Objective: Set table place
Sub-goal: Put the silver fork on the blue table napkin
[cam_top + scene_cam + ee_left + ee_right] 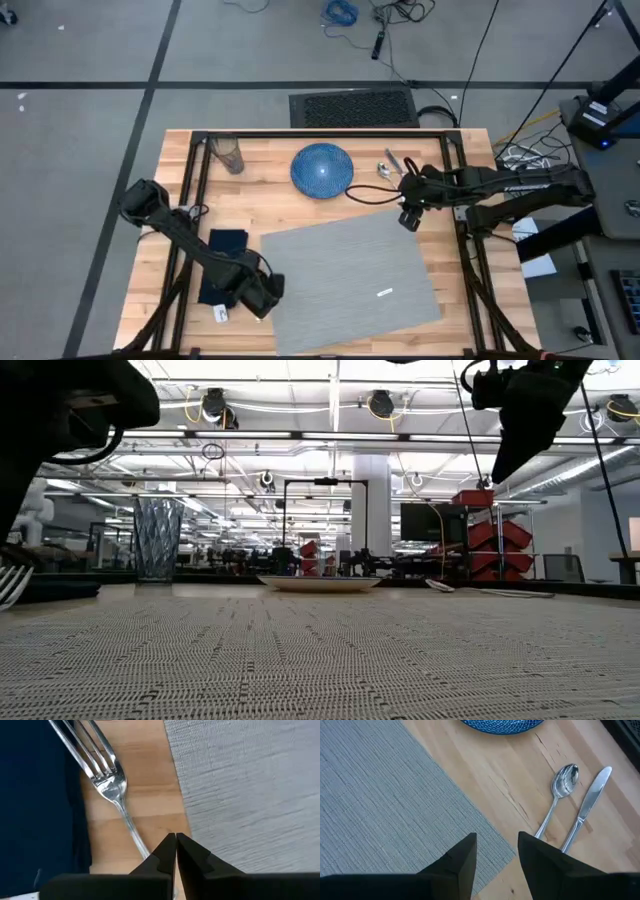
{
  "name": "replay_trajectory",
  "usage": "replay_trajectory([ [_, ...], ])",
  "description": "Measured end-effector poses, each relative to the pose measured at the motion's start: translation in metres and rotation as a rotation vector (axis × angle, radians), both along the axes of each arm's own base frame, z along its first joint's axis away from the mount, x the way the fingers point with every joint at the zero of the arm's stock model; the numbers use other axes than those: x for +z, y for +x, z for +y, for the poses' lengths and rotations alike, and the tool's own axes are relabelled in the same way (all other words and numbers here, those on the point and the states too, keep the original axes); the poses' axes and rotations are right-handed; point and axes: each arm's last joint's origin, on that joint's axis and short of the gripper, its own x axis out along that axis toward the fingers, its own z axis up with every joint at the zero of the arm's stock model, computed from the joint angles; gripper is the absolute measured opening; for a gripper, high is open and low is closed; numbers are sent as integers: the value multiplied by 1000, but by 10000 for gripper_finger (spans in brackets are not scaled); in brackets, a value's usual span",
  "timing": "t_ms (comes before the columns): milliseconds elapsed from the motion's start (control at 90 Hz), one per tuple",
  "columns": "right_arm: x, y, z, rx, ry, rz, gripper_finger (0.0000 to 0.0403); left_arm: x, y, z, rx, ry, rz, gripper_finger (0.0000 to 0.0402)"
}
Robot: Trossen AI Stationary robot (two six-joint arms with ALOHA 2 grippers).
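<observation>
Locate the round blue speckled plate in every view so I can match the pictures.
High view: round blue speckled plate at the table's far middle, beyond the grey woven placemat.
Low view: a thin pale disc at centre, past the placemat.
Left wrist view: not in it.
Right wrist view: its blue rim at the top edge.
Shared landmark: the placemat, also in the left wrist view.

The wooden table (180, 290) carries placemat (350, 275), plate (322, 168), napkin (222, 262), fork (107, 775), spoon (560, 787), knife (587, 802), glass (229, 155).
</observation>
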Motion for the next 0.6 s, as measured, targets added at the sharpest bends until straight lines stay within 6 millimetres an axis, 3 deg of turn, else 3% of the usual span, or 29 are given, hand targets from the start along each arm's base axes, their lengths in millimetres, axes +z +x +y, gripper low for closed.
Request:
replay_trajectory([
  [344,0,0,0,-1,0,0,130,-2,-7,3,-28,95,17,6],
  [600,0,0,0,-1,0,-3,130,-5,-9,3,-60,141,-1,76],
])
